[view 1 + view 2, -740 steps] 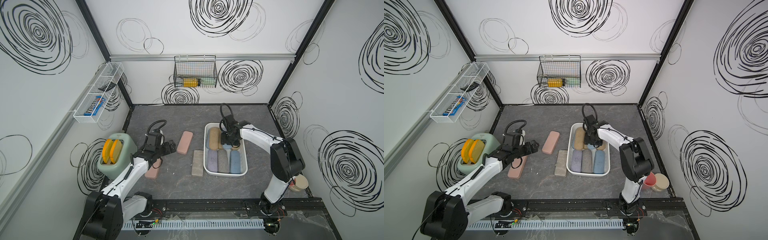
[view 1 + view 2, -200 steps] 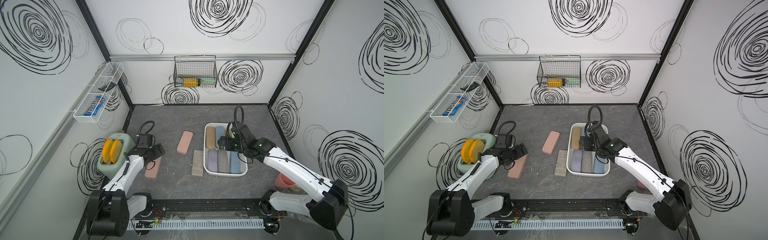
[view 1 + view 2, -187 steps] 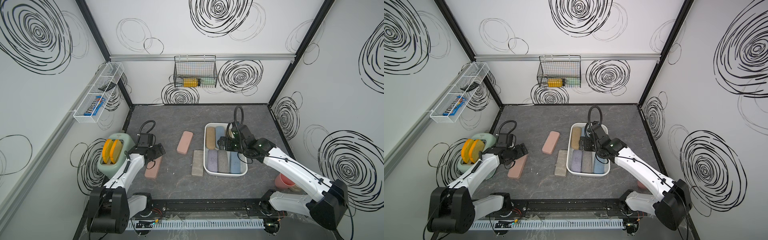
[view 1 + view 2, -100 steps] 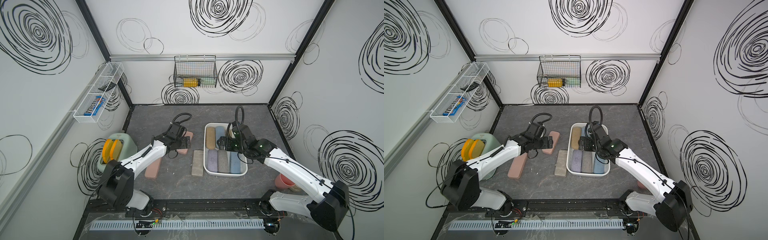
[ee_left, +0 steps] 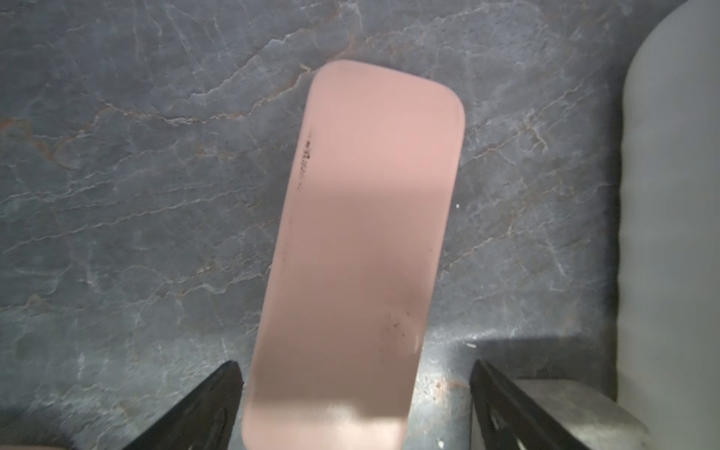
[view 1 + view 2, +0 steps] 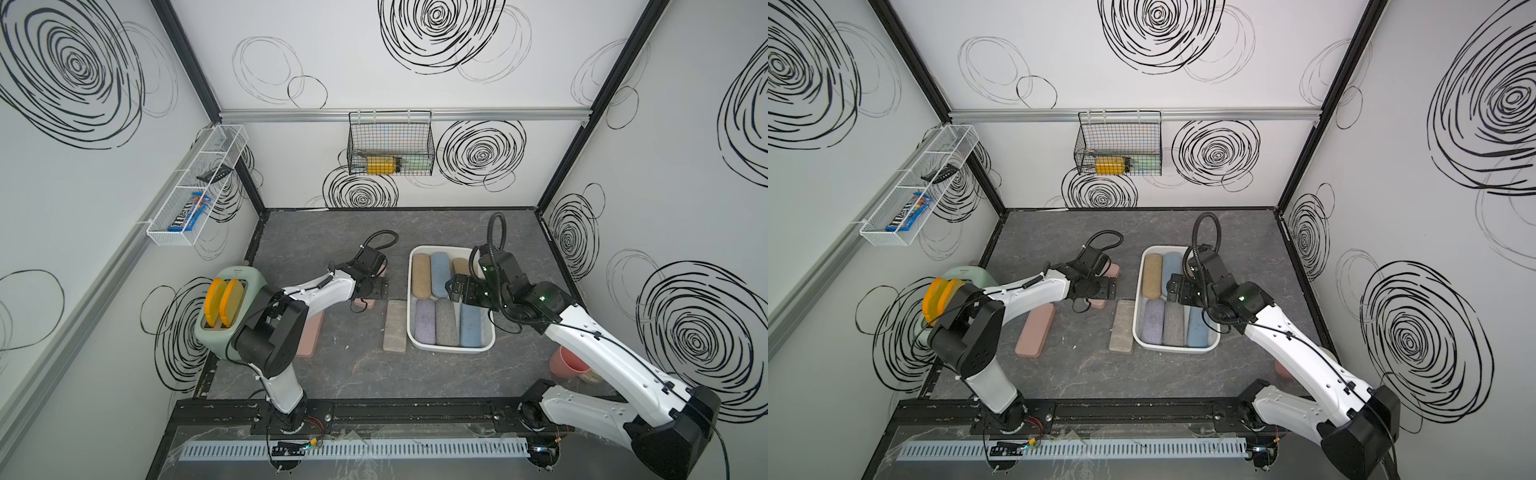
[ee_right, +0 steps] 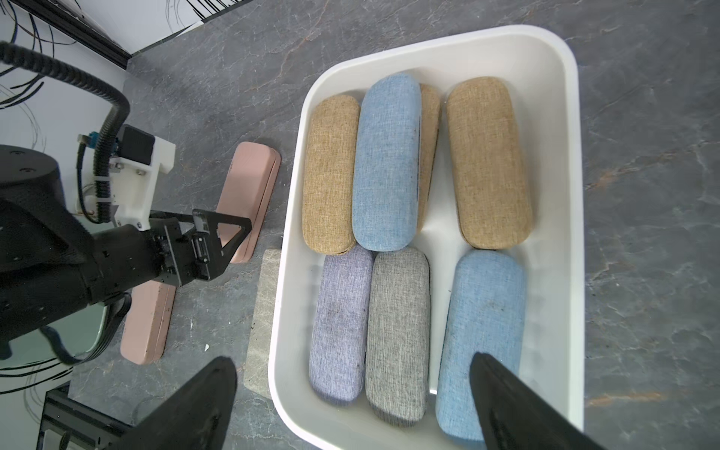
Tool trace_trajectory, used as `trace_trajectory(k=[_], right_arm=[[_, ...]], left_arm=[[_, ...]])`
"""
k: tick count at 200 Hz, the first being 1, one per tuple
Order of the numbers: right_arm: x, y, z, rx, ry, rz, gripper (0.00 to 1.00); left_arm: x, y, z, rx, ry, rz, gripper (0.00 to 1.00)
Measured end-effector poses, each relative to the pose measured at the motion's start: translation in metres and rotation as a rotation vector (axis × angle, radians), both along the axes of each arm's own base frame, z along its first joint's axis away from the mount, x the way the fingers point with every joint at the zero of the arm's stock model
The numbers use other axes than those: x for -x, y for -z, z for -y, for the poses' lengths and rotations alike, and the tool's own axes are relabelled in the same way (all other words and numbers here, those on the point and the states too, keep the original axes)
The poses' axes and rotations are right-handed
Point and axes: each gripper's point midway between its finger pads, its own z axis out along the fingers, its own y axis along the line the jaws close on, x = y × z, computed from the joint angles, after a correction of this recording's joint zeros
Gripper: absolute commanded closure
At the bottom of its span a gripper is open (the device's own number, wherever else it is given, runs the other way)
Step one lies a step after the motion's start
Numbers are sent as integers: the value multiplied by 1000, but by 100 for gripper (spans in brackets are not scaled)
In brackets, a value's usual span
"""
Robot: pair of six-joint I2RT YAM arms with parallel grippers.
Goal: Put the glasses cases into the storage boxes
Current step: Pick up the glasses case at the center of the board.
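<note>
A robot lab test cell; swirl-printed white walls (image 6: 415, 62), black frame posts (image 6: 195, 75); arms (image 6: 602, 353) mounted on a base rail (image 6: 415, 415).

The left gripper (image 6: 379, 287) reaches to mid-frame, jaws spread wide, seemingly pointing down; the right gripper (image 6: 453, 289) hangs right of centre, jaws equally wide.

two pincers low, three cases outside the bin

the white bin (image 6: 1183, 352) sits at 3 o'clock on the tabletop (image 6: 1142, 380), filled with glasses cases (image 6: 1173, 328). the right pincer (image 6: 1177, 291) hangs over its middle. a pale grey case (image 6: 1122, 326) lies just beside the bin at 9 o'clock. the left pincer (image 6: 1104, 291) hangs over a pink case (image 6: 1113, 269). a second pink case (image 6: 1036, 330) lies at 8 o'clock.
</note>
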Motion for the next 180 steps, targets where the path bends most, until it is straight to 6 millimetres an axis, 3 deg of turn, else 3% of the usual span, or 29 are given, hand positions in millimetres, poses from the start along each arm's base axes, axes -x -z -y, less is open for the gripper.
trace_trajectory(k=[43,136,180], right_arm=[[5,-1,6,-5,15,-16,2],[3,-7,5,-25,21,-33,1],[1,-6,15,-28,49,-50,1]], left_arm=[[-3,18,-5,-8,-6,-38,0],[-11,22,-14,8,-23,-48,22],[-11,25,-14,21,-25,-59,12]])
